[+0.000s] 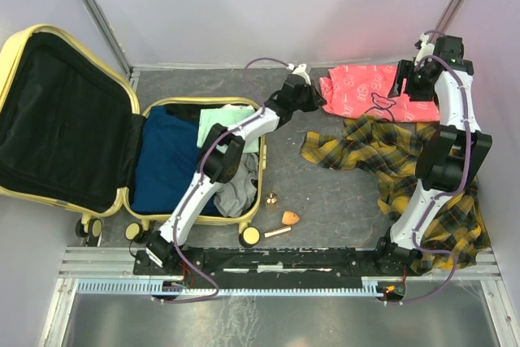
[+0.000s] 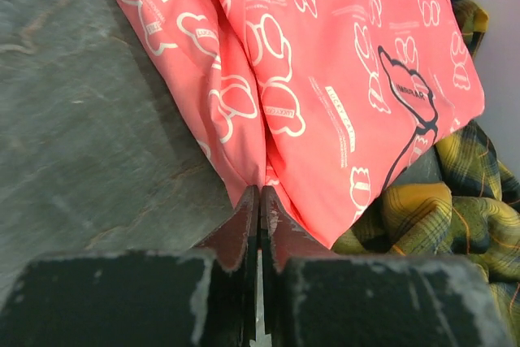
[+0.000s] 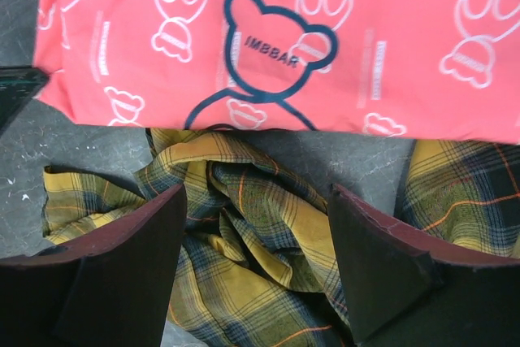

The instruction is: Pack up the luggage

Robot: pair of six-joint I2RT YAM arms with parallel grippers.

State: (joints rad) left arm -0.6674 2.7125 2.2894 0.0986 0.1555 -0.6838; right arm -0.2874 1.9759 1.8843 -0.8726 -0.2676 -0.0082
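Top external view, from the left: the luggage [image 1: 65, 119], a large pale yellow hard-shell suitcase with black lining and small wheels, lies open at the table's left edge, its lid propped back against the left wall. In its lower half lie a dark blue folded garment [image 1: 166, 164], a pale green folded sheet [image 1: 227, 123] and a crumpled grey cloth [image 1: 240, 188].

The left arm reaches from its base over the suitcase's right rim. On the dark grey slate-like tabletop [image 1: 325, 193], just right of the wheels, lie a small brass-coloured round piece [image 1: 271, 198], an orange wedge-shaped piece [image 1: 290, 218] and a short pale stick [image 1: 276, 232].

The left gripper [image 1: 307, 91] sits at the left end of a pink printed cloth with white bear outlines [image 1: 366, 91]. In the left wrist view its fingers [image 2: 240, 229] are pressed together, and a crease of the pink cloth's near edge runs right into the tips, so a fold appears pinched between them.

A yellow and dark plaid flannel shirt [image 1: 382, 152] sprawls beside the pink cloth and trails toward the right arm's base.

The right gripper [image 1: 410, 79] hovers over the pink cloth's right end. In the right wrist view its fingers [image 3: 138, 241] stand wide apart above the plaid shirt, holding nothing.
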